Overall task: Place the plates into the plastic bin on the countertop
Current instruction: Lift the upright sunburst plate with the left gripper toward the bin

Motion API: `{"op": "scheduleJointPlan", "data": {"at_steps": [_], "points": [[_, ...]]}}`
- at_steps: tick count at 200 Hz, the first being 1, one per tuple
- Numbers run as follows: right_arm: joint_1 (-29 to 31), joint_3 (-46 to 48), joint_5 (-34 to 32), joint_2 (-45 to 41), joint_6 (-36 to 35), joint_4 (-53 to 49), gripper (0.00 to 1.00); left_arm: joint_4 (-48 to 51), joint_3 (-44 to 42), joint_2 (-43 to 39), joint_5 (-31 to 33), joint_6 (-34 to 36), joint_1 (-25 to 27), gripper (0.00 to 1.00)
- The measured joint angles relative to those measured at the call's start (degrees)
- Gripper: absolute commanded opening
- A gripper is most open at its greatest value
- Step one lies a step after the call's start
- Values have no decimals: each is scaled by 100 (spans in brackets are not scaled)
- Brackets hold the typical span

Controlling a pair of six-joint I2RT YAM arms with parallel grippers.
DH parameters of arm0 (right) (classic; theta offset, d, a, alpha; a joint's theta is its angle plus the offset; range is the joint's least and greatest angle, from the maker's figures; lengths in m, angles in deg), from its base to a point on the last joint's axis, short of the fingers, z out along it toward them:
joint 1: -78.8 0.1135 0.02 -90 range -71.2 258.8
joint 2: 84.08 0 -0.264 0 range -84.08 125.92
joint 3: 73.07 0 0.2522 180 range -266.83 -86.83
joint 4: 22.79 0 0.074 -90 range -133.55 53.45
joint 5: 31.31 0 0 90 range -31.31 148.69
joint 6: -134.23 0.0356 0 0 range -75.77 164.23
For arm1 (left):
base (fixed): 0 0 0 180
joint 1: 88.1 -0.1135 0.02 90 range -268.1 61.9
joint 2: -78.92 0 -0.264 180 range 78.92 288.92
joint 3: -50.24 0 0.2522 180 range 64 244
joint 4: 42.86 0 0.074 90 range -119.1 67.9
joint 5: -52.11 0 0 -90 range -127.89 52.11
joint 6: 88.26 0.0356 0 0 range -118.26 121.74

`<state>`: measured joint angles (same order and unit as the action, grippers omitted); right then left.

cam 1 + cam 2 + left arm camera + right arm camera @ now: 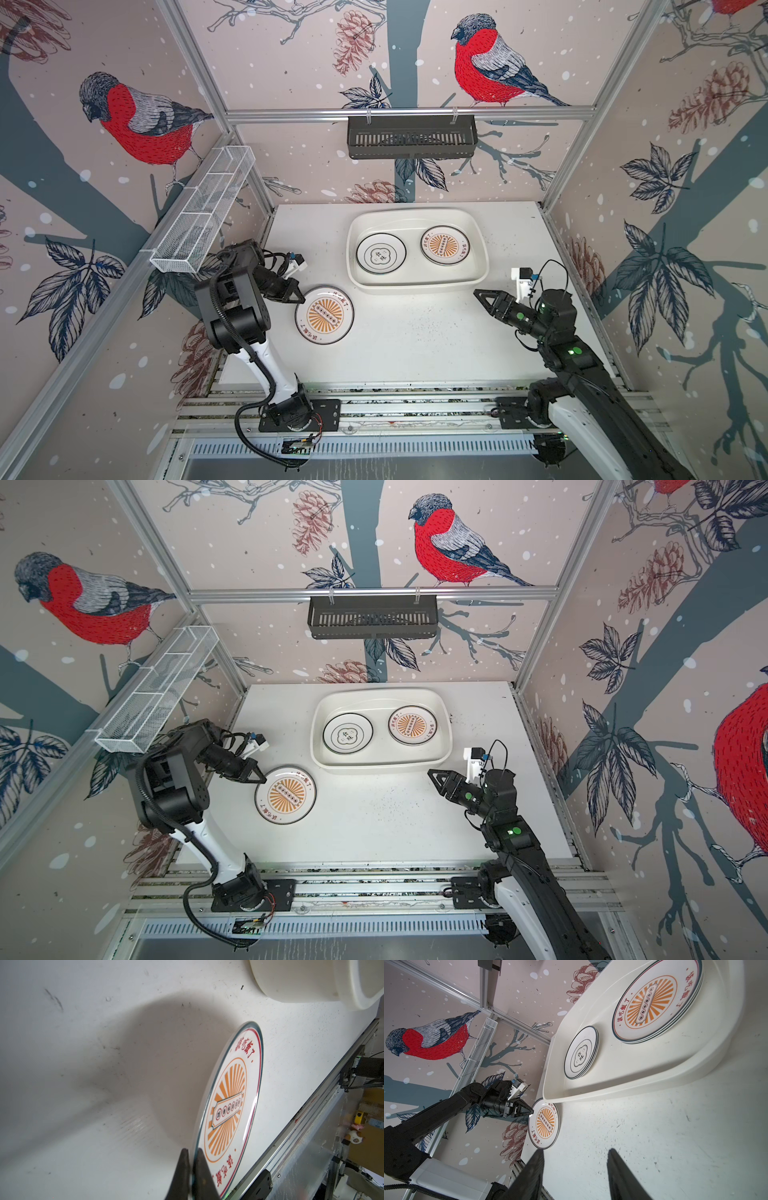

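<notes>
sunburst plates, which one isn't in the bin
The sunburst plate pinched at its rim by the left gripper, outside the plastic bin; the other sunburst plate lies inside.

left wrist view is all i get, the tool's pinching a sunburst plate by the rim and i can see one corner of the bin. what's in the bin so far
observer: two stacks sit apart in the plastic bin: a quatrefoil stack and a sunburst stack.
operator: any more plates out on the countertop
observer: no. the held plate in the left tool is the only one on the countertop side in both top views.
operator: where's the right tool
observer: the right tool hangs open and empty above the countertop, just off the bin's near right corner.
</notes>
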<state>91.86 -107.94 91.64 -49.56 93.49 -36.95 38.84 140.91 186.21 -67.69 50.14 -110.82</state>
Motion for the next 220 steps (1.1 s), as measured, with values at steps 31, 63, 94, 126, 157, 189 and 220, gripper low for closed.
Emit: {"op": "scheduleJointPlan", "data": {"at_steps": [31,63,94,126,157,189,220], "points": [[0,-11,0,2,0,-2,51,46,136,-122,24,0,118,0],[0,-24,0,39,0,2,51,186,542,-127,55,2,109,0],[0,-24,0,72,0,4,51,354,883,-127,98,2,162,0],[0,-31,0,85,0,7,51,501,1115,-140,138,-2,225,0],[-2,-42,0,118,-2,15,51,586,1222,-164,177,-22,289,0],[-4,-42,0,125,-2,39,51,695,1484,-197,308,-44,313,0],[-4,-42,0,160,0,46,51,855,1843,-197,352,-50,323,0]]}}
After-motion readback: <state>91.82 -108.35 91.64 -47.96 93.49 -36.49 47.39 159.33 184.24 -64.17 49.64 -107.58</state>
